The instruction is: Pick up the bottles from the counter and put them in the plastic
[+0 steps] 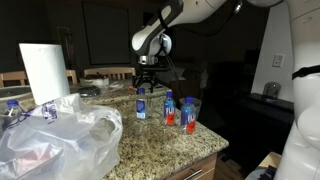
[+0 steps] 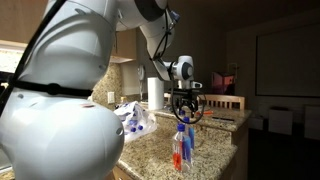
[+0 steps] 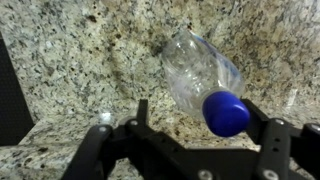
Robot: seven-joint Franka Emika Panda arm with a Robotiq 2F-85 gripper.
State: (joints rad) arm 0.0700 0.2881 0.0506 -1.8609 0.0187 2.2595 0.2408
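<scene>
Three small blue-capped bottles stand on the granite counter (image 1: 160, 140): all clear with blue labels (image 1: 170, 108), two of them with red print (image 1: 188, 114). They appear as a cluster in an exterior view (image 2: 180, 148). My gripper (image 1: 146, 80) hangs just above one clear bottle and also shows in an exterior view (image 2: 186, 108). In the wrist view the clear bottle (image 3: 198, 68) with its blue cap sits between my open fingers (image 3: 200, 116), nearer the right finger. The crumpled clear plastic bag (image 1: 60, 140) lies at the counter's end.
A white paper towel roll (image 1: 42, 72) stands behind the bag, and it shows in the other exterior view too (image 2: 155, 93). Two more blue-capped bottles (image 1: 12, 108) lie by or in the bag. Chairs and a table (image 1: 105, 73) stand beyond the counter.
</scene>
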